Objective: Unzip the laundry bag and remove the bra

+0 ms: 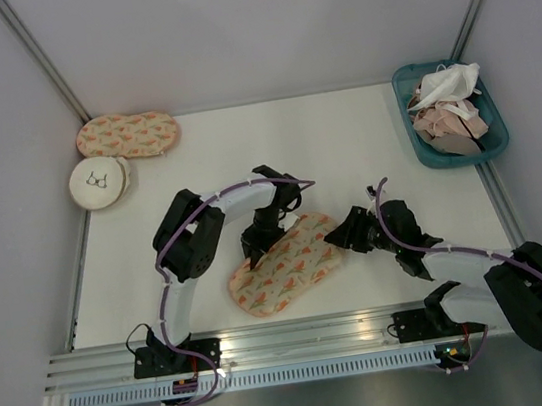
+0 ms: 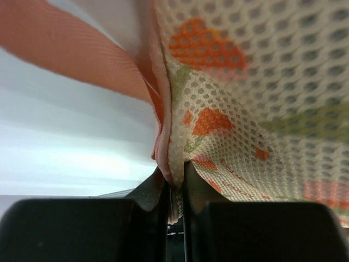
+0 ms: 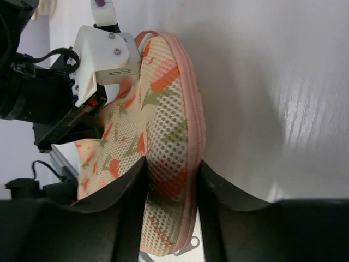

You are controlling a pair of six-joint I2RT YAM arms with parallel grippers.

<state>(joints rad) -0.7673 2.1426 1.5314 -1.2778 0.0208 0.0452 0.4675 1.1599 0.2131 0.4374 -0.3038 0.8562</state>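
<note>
Pinching the pink-edged seam of the laundry bag (image 2: 245,109) with the left claw (image 2: 174,188), fingers pressed almost together on the mesh. Closing on the bag's other end with the right claw (image 3: 172,191), one finger on each side of the printed fabric, zipper pull (image 3: 185,249) hanging at the bottom edge of that view. From above, lying slantwise at lower centre of the white worktop (image 1: 343,142), left claw at its upper-left rim, right claw at its right end. Farther off: like-printed case (image 1: 127,135) at upper left, round white pouch (image 1: 99,182) just below it, teal basket (image 1: 421,136) of pale garments (image 1: 449,102) at upper right.
</note>
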